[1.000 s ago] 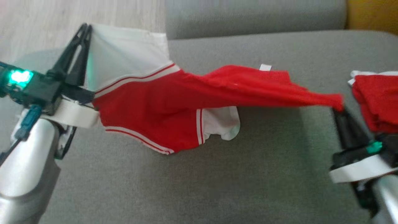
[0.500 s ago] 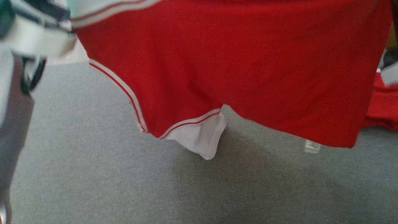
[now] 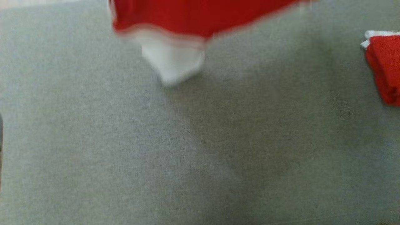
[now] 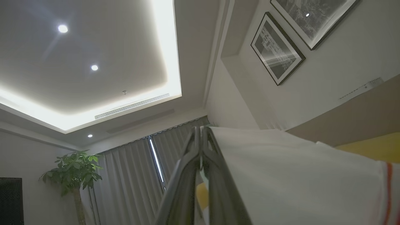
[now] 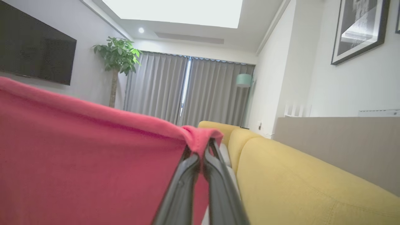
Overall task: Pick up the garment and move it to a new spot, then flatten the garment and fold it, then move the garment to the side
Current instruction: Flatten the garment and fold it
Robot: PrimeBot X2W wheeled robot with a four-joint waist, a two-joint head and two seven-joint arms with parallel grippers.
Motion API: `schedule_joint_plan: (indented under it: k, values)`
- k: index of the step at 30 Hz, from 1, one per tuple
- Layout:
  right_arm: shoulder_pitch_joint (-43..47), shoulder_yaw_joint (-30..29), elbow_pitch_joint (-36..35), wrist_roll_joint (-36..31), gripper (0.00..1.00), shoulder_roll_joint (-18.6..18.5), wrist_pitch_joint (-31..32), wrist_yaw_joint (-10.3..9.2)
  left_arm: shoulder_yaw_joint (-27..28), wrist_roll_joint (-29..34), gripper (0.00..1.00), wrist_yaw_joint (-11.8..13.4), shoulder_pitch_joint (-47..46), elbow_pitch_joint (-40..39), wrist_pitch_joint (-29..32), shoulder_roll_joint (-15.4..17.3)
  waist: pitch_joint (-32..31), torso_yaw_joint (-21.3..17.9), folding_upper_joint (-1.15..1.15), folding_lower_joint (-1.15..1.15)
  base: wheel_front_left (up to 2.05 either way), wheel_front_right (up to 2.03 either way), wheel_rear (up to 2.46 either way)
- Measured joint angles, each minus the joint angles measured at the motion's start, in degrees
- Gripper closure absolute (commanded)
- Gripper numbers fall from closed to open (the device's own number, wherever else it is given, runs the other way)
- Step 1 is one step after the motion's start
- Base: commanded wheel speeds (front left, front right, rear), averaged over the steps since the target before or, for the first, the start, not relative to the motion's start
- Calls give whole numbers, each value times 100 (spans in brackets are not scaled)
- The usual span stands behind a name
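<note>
The red garment with white striped trim hangs in the air over the grey cushion; its white sleeve dangles lowest, blurred by motion. In the left wrist view my left gripper is shut on a white part of the garment, fingers pointing up toward the ceiling. In the right wrist view my right gripper is shut on a bunched red edge of the garment, which stretches away to the left.
A second red and white folded garment lies at the cushion's right edge. A yellow sofa runs behind the right gripper. Wood floor shows at the top left corner of the head view.
Both grippers have lifted the garment higher, out of the top of the head view. The head camera has also shifted, so more bare cushion shows below the dangling sleeve.
</note>
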Motion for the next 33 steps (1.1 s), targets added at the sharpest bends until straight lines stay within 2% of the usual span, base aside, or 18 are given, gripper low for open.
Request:
schedule_joint_plan:
  k: [3,5,9,16,24,29,33]
  values:
    - [-413,73,309,-201,100,-31,-196,0,16,0,100,-14,-235,-38,-16,-156,214,53,0,-1,0,0,0]
    - [-480,167,407,-242,100,-71,-238,0,16,-1,100,-140,-210,-245,-32,-227,328,115,0,-2,0,0,0]
    - [-311,368,557,-215,100,-191,-253,0,7,-19,100,-347,326,-714,-33,-249,535,259,0,-2,0,0,0]
    - [977,511,613,21,100,-212,-263,0,-33,-105,100,-450,2753,-1685,-31,-99,584,417,0,-2,0,0,0]
    - [3058,1026,383,1021,100,-476,-260,0,-225,-170,100,-492,5905,-2913,-29,270,-35,409,0,-5,0,0,0]
    - [4099,1351,74,1447,100,-590,-260,0,-115,-455,100,-218,7730,-3357,-23,346,-513,337,0,-5,0,0,0]
    - [4768,1258,-170,1557,100,-678,-260,0,-80,-474,100,-101,8887,-3719,-23,345,-859,254,1,-5,0,0,0]
